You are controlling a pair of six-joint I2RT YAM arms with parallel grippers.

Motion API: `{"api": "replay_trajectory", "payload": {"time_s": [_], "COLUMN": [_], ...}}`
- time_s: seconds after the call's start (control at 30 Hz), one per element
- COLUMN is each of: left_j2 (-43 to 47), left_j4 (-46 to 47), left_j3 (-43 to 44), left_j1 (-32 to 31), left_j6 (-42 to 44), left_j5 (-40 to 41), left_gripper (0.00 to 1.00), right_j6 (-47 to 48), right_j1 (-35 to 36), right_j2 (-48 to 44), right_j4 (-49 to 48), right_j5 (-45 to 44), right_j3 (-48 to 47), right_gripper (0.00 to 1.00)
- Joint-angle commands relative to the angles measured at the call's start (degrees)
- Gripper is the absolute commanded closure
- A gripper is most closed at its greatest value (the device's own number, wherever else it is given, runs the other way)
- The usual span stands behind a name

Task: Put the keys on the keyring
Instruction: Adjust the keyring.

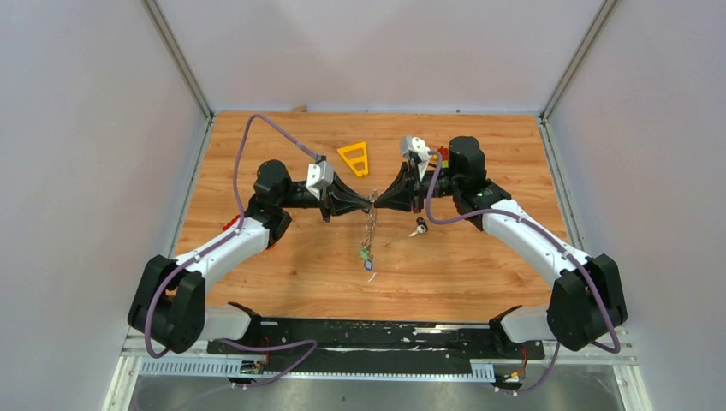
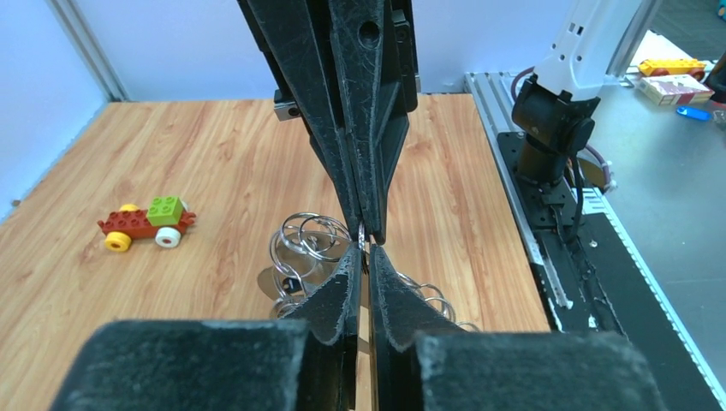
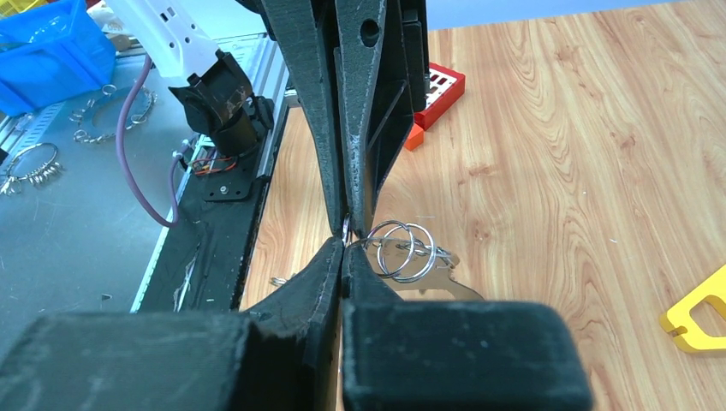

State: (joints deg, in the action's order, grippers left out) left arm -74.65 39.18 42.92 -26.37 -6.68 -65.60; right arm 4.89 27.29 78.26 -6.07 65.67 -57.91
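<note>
While right hand (image 3: pixel 344 244) clenched keyring (image 1: pixel 371 224), left hand (image 2: pixel 364 253) sat nearly closed, grip unclear; keys (image 1: pixel 366 255) looked light, slippery; best pinched on stiff wire.

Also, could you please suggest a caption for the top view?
Left claw and right claw meet tip to tip, a bunch of keys dangling below them.

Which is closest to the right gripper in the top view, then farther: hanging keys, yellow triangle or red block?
1. hanging keys, dangling just under the right gripper.
2. yellow triangle, toward the back wall.
3. red block, far off on the left side.
</note>
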Motion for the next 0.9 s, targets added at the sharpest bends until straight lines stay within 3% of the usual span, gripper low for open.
{"api": "replay_trajectory", "payload": {"time_s": [0.0,0.07,0.13,0.3,0.43,0.67,0.87], "left_j2": [-0.1,0.0,0.7,2.8,0.9,-3.5,-7.0], "left_j4": [4.4,3.6,-1.8,-43.1,-63.3,-84.0,-94.1], "left_j3": [0.2,0.2,1.2,11.3,20.7,33.3,42.1], "left_j1": [-0.2,-0.2,-0.2,-2.2,-4.3,-7.5,-12.3], "left_j6": [-1.2,-1.0,1.4,29.0,36.4,44.4,44.8], "left_j5": [-0.8,-0.9,-0.4,8.3,17.2,30.4,41.7], "left_gripper": [0.94,1.00,1.00,1.00,1.00,1.00,1.00], "right_j6": [1.0,1.2,2.1,5.4,7.1,10.6,11.2], "right_j1": [0.0,0.0,0.0,0.0,0.1,0.1,0.1], "right_j2": [0.2,0.2,0.0,-0.5,-0.6,-1.5,-2.1], "right_j4": [-0.3,-0.2,0.4,3.2,4.3,7.9,7.7], "right_j5": [-0.2,-0.5,-1.0,-3.4,-4.9,-5.8,-5.5], "right_j3": [-0.2,-0.2,-0.3,-0.7,-0.8,-1.5,-1.3], "right_gripper": [1.00,1.00,1.00,0.89,0.78,0.69,0.71]}}
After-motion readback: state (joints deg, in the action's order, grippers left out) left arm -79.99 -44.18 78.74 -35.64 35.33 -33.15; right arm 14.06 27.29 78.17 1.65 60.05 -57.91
